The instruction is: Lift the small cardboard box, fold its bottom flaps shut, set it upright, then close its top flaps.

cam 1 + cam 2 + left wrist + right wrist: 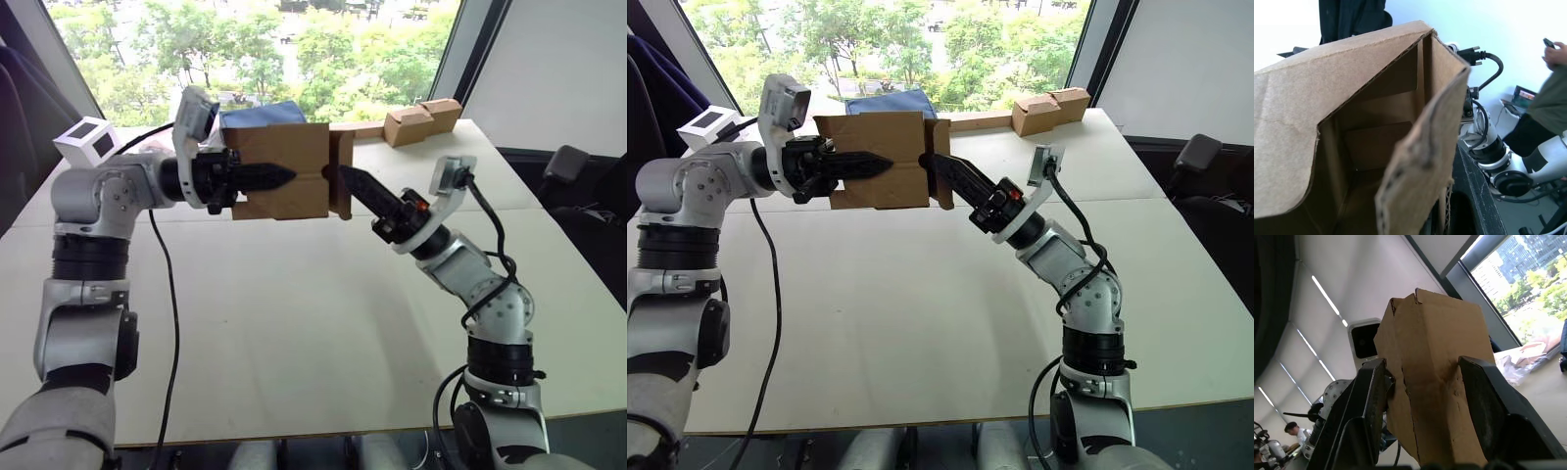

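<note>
Small cardboard box [284,168], hanging well above the table [294,323], looking light, thin-walled, easily creased (best pinched along folds and rims). Being gripped at one side by the left gripper [269,177], fingers clenched on it; right gripper [1422,396] open around the opposite end's flaps.

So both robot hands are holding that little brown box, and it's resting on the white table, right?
Not quite. Only the left gripper holds the small cardboard box, from one side, with the right gripper open around the other end, and it is lifted clear of the white table, not resting on it. The left eye view shows the gap beneath it.
</note>
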You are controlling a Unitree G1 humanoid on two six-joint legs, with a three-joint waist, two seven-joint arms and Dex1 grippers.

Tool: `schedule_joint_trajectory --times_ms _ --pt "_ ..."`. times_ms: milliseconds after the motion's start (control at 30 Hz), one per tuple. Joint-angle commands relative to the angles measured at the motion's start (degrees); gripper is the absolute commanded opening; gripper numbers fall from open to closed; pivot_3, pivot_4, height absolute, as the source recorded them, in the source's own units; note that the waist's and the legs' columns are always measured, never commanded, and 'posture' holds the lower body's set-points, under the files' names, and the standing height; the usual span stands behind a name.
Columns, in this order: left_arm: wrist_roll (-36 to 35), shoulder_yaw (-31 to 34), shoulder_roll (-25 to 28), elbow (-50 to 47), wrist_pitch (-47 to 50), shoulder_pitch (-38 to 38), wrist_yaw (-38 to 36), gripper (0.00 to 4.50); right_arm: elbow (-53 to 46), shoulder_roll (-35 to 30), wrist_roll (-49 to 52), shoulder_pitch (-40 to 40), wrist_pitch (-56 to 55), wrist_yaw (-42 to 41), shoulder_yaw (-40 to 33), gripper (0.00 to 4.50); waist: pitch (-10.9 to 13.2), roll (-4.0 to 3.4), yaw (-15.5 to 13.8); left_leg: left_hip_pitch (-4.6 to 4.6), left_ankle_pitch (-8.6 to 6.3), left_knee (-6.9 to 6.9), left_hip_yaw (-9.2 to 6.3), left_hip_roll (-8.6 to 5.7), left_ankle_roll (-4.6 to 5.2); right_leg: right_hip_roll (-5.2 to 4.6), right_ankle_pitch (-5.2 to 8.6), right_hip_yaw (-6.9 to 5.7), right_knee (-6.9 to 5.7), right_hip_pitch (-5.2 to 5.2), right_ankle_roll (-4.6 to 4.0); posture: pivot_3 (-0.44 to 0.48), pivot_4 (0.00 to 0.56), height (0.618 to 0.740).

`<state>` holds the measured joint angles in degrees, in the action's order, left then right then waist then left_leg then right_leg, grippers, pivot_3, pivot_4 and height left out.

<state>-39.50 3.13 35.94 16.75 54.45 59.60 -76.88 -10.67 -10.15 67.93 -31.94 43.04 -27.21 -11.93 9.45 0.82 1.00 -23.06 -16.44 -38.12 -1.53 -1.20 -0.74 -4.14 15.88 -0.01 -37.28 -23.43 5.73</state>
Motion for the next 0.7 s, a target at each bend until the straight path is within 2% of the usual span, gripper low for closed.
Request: schedule_joint_trajectory --times_ms 33,467,533,633,700 --pt "-0.84 1.39 0.20 -0.88 -0.99 1.42 0.29 0.00 -0.70 2.01 4.69 0.22 -0.15 1.13 -1.62 2.29 0.00 0.00 0.01 0.00 0.00 0.00 0.00 0.00 0.00 0.00 0.00 0.00 0.00 0.00 0.00 0.000 0.150 0.740" --pt "-1.15 1.70 0.48 -1.19 -0.88 1.31 0.73 0.00 -0.55 3.47 0.88 1.89 -2.73 2.50 0.37 2.29 0.00 0.00 0.04 0.00 0.00 0.00 0.00 0.00 0.00 0.01 0.00 0.00 0.00 0.00 0.00 0.000 0.150 0.740" --pt "-1.25 1.77 0.46 -1.42 -0.80 1.16 0.83 0.00 0.07 3.61 -0.04 1.60 -3.50 2.67 0.33 1.89 0.00 0.00 0.00 0.00 0.00 0.00 0.00 0.00 0.00 0.01 0.00 0.00 0.00 0.00 0.00 0.000 0.150 0.740" --pt "-1.36 1.84 0.45 -1.63 -0.72 1.03 0.94 0.00 0.17 3.68 -0.52 1.51 -3.72 2.53 0.55 0.82 0.00 0.00 0.01 0.00 0.00 0.00 0.00 -0.01 0.00 0.01 0.00 0.00 0.00 0.00 0.00 0.000 0.150 0.740" --pt "-1.41 1.89 0.44 -1.68 -0.69 1.00 1.04 0.00 0.01 3.88 -0.55 1.52 -3.72 2.53 0.64 0.82 0.00 0.00 0.04 0.00 0.00 0.00 0.00 -0.01 0.00 0.01 0.00 0.00 0.00 0.00 0.00 0.000 0.150 0.740"
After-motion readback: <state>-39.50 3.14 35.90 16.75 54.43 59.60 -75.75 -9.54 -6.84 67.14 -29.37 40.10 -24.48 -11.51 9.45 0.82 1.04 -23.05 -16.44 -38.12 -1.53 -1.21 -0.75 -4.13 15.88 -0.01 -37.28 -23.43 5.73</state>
